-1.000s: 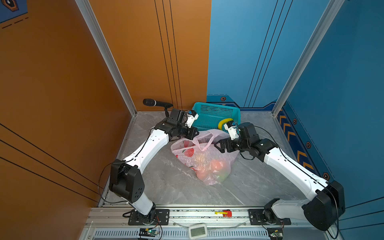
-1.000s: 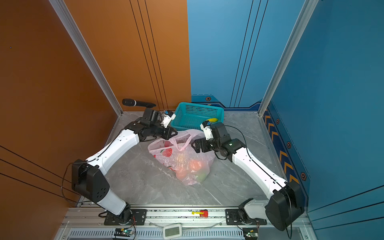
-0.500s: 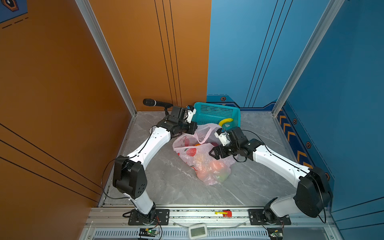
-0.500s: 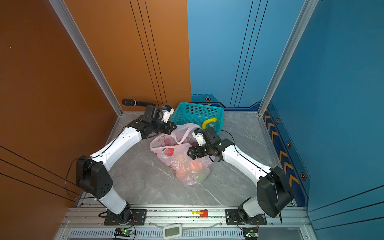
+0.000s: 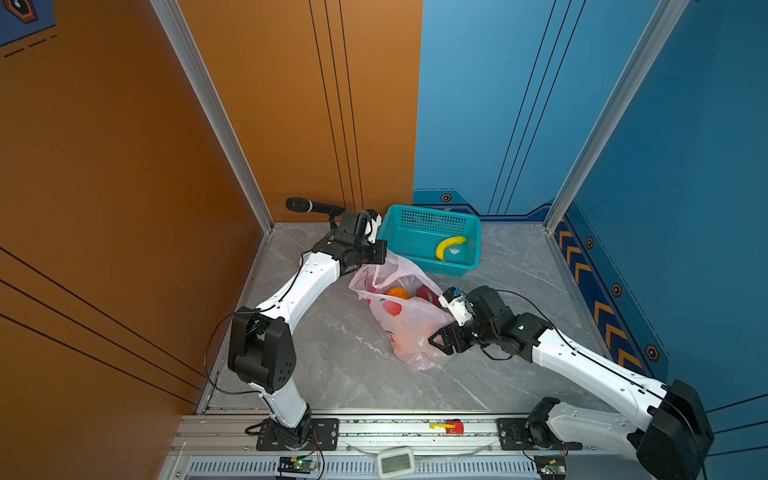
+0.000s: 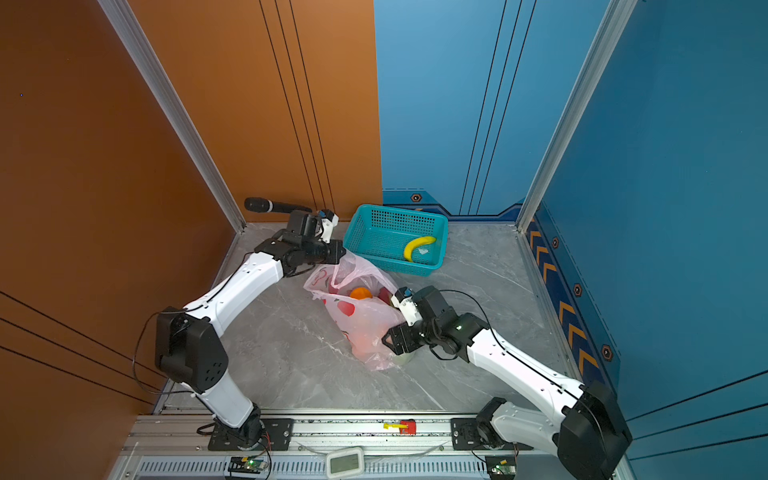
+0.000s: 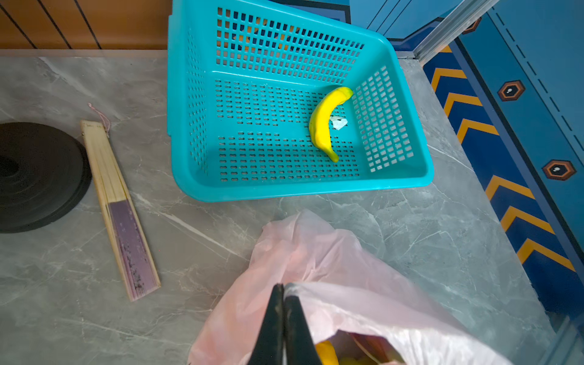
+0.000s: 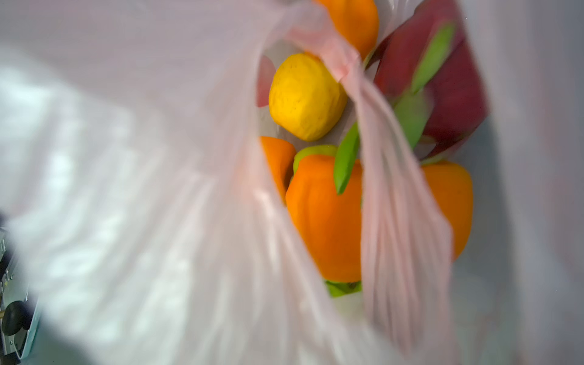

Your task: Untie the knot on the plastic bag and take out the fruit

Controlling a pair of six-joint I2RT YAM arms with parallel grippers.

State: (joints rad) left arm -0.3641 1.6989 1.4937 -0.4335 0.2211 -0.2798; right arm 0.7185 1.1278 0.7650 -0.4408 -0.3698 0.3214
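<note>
Crinkly pale-pink plastic bag (image 5: pixel 409 320) stretches from left hand (image 7: pixel 283 292) — clamped on its rim — to right hand (image 5: pixel 435 341) (apart or together, unclear), nearer the round orange-and-yellow fruit (image 8: pixel 325 221).

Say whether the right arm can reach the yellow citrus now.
Probably not yet: the yellow citrus shows in the plastic bag's mouth, but a handle strip crosses the opening and the right gripper sits against the bag's side.

Banana (image 7: pixel 325 123) in teal basket (image 7: pixel 303 189); folded fan (image 7: pixel 120 208) beside black disc (image 7: pixel 38 177).
</note>
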